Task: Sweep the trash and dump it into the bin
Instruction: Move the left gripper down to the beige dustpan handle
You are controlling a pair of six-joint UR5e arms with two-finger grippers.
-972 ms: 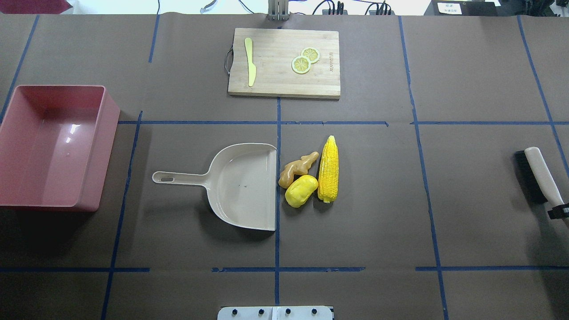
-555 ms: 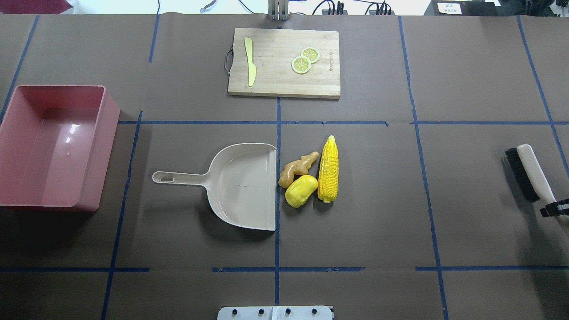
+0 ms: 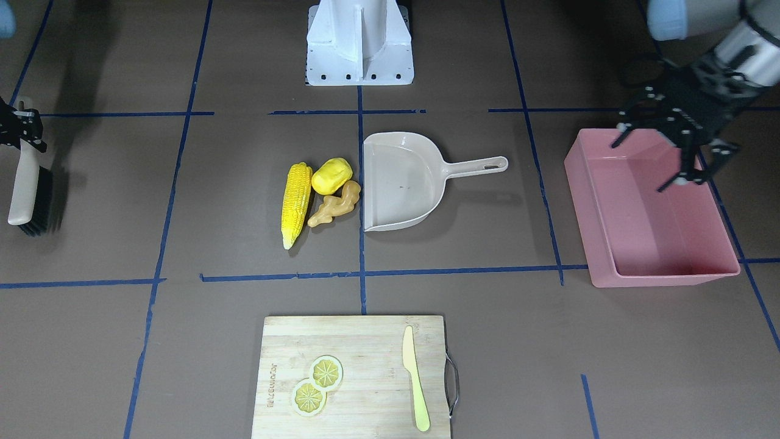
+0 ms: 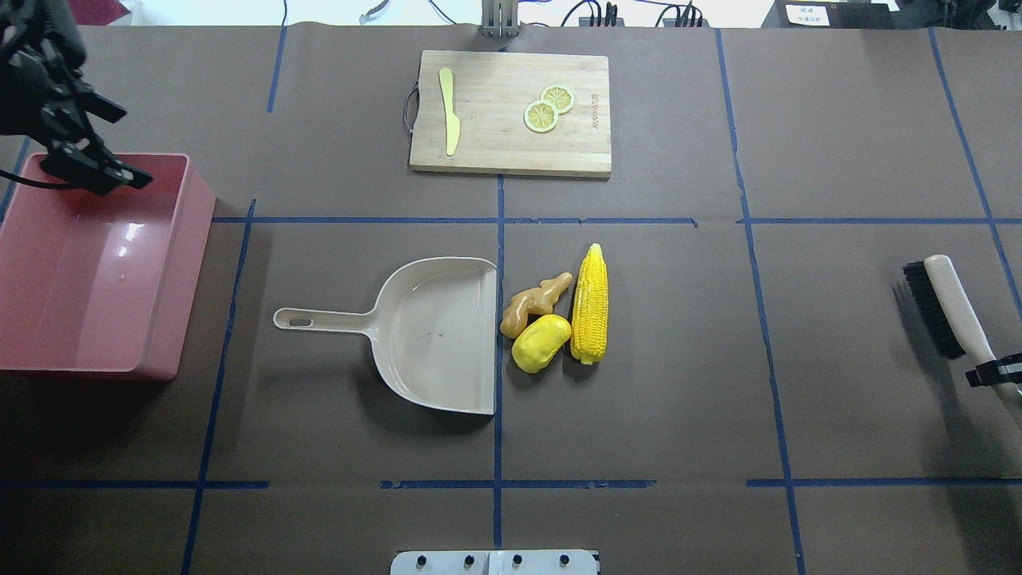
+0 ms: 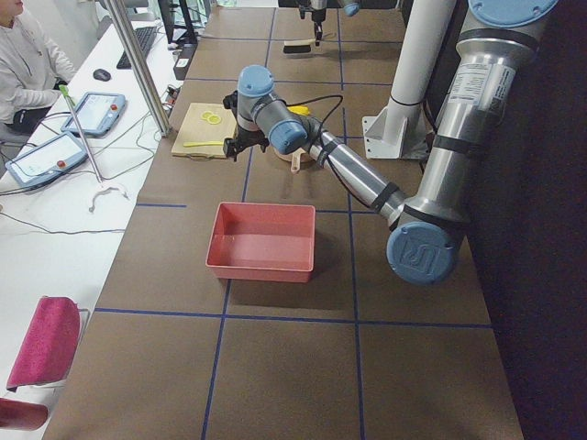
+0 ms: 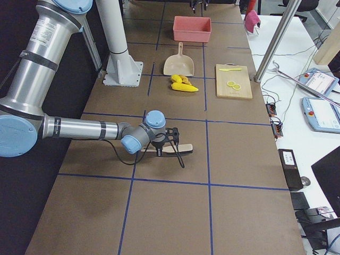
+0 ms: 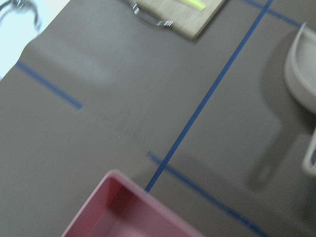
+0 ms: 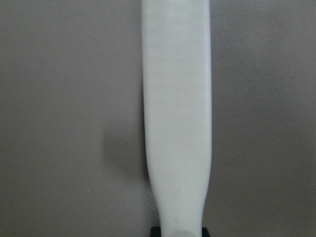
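Note:
The trash lies in a cluster right of the dustpan's mouth: a yellow corn cob (image 4: 590, 303) (image 3: 296, 201), a rounded yellow lump (image 4: 540, 343) (image 3: 332, 175) and a tan ginger root (image 4: 535, 303) (image 3: 334, 207). The beige dustpan (image 4: 439, 335) (image 3: 396, 183) lies flat, its handle pointing at the pink bin (image 4: 192, 263) (image 3: 594, 225). My left gripper (image 4: 132, 148) (image 3: 655, 158) is open and empty above the bin's far corner. My right gripper (image 4: 994, 373) (image 3: 21, 131) is shut on the white handle of a black-bristled brush (image 4: 950, 311) (image 3: 27, 189) at the table's right edge, far from the trash.
A wooden cutting board (image 4: 495, 136) at the far middle carries a pale knife (image 4: 449, 120) and two lemon slices (image 4: 543, 116). The left wrist view shows the bin's corner (image 7: 128, 207) and the dustpan's edge (image 7: 301, 74). The right wrist view shows the brush handle (image 8: 177, 123).
My left gripper has come into view over the bin's far corner. My right gripper has carried the brush a little to the left, toward the trash.

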